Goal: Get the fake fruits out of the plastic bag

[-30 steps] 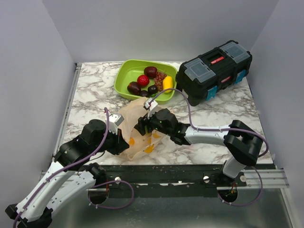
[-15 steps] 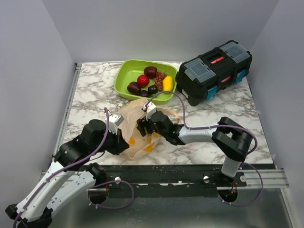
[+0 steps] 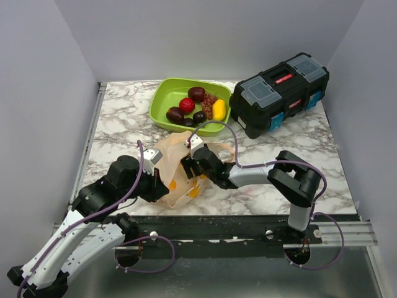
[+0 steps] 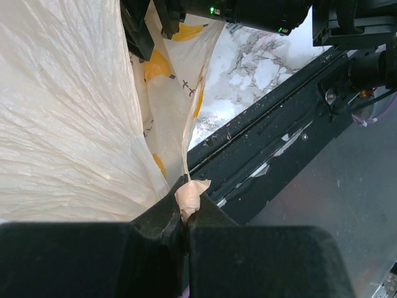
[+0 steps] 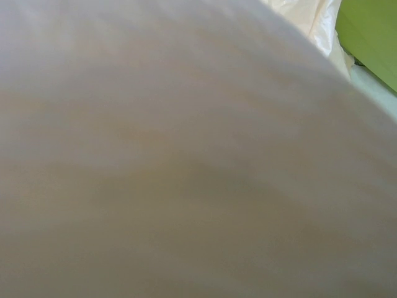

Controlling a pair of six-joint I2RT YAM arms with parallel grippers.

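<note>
The plastic bag [image 3: 169, 152] lies crumpled at the table's near middle, and orange shapes are printed on its film. My left gripper [image 3: 158, 186] is shut on a twisted bit of the bag's edge [image 4: 191, 195]. It holds the bag [image 4: 68, 112] stretched up, with the orange shapes printed on it. My right gripper [image 3: 188, 167] is pushed into the bag's mouth. Bag film [image 5: 186, 155] fills the right wrist view, so its jaws are hidden. Red [image 3: 187, 104], dark purple [image 3: 196, 94] and yellow [image 3: 218, 109] fruits and a grape bunch [image 3: 209, 102] lie in the lime-green tray [image 3: 162, 102].
A black toolbox [image 3: 279, 93] with a red latch stands at the back right, touching the tray's right side. The table's front edge with its dark metal rail [image 4: 267, 155] runs just beside the bag. A corner of the tray [image 5: 372, 37] shows in the right wrist view.
My right gripper has pushed down and deeper into the bag, and its elbow has swung left. The left gripper has kept its hold and stayed put.
</note>
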